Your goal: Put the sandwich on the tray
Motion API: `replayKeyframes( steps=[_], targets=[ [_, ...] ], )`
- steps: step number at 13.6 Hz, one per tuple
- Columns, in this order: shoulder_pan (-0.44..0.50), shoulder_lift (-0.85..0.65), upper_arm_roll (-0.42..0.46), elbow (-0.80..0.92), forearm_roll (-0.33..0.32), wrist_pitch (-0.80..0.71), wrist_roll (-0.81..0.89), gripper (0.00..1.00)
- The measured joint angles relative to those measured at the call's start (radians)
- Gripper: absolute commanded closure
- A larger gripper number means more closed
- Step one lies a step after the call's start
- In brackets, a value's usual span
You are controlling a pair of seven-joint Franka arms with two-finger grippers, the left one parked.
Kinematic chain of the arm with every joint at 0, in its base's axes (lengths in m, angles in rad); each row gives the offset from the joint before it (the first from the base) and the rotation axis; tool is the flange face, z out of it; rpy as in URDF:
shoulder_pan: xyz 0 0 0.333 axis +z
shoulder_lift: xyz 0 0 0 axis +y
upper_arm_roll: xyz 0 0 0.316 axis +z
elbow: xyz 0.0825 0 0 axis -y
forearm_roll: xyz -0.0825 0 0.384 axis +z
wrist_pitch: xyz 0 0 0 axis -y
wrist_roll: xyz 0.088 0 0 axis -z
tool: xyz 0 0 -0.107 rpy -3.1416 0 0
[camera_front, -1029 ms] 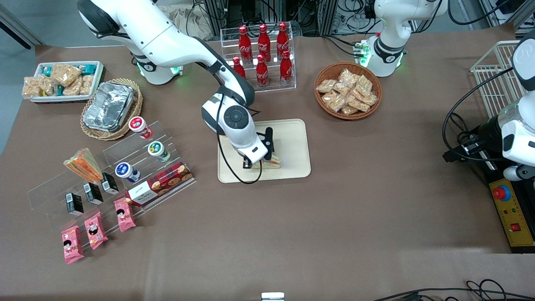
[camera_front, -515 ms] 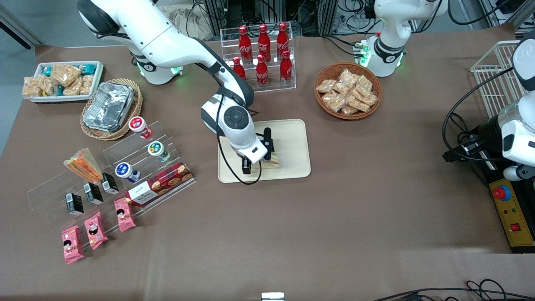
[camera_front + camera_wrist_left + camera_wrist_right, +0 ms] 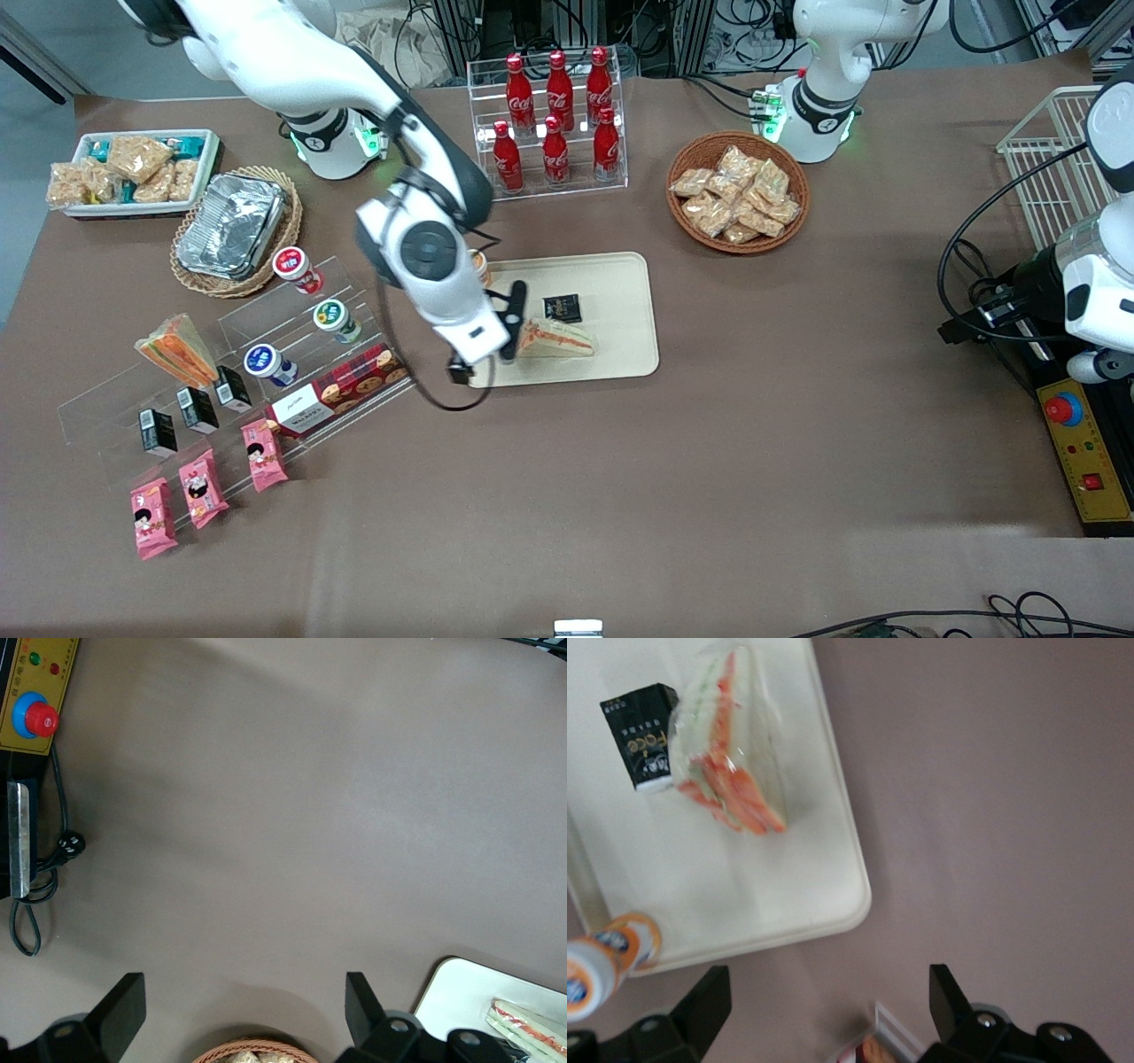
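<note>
Front view: clear-wrapped triangular wedge sandwich (image 3: 555,338) lies flat on cream-beige rectangular plastic tray (image 3: 625,306), at tray's edge nearest camera, small black packet (image 3: 563,307) at its 12 o'clock. Pale bread face, red-orange filling edge. Pincer (image 3: 509,321) empty, spread wide, at sandwich's 9 o'clock. Judgement: placing done; retreat upward, clear of wrap.

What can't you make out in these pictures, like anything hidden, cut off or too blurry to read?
- Front view: the gripper, open above the tray corner toward the working arm's end, covers that corner.
- Front view: the orange-capped bottle shows only a sliver past the arm.
- Right wrist view: that bottle is blurred, its label unreadable.
- Left wrist view: the sandwich is cut off by the picture's edge.
- Front view: the black packet print is too small to read.
</note>
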Motion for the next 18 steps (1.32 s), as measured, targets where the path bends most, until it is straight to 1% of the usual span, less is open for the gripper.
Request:
replayKeyframes(
  steps=[2, 5, 8, 10, 12, 16, 18],
  targets=[
    [-0.110, -0.063, -0.008, 0.000, 0.028, -0.041, -0.003, 0.01],
    [-0.251, -0.128, -0.018, 0.000, 0.038, -0.054, 0.014, 0.01],
    [-0.324, -0.176, -0.020, -0.002, 0.040, -0.075, 0.118, 0.01],
    [-0.353, -0.211, -0.026, -0.003, 0.040, -0.120, 0.276, 0.01],
    [-0.406, -0.245, -0.029, -0.004, 0.040, -0.150, 0.398, 0.01],
    [-0.560, -0.274, -0.034, -0.008, 0.047, -0.152, 0.462, 0.01],
    [-0.606, -0.276, -0.037, -0.008, 0.082, -0.152, 0.521, 0.01]
  ],
)
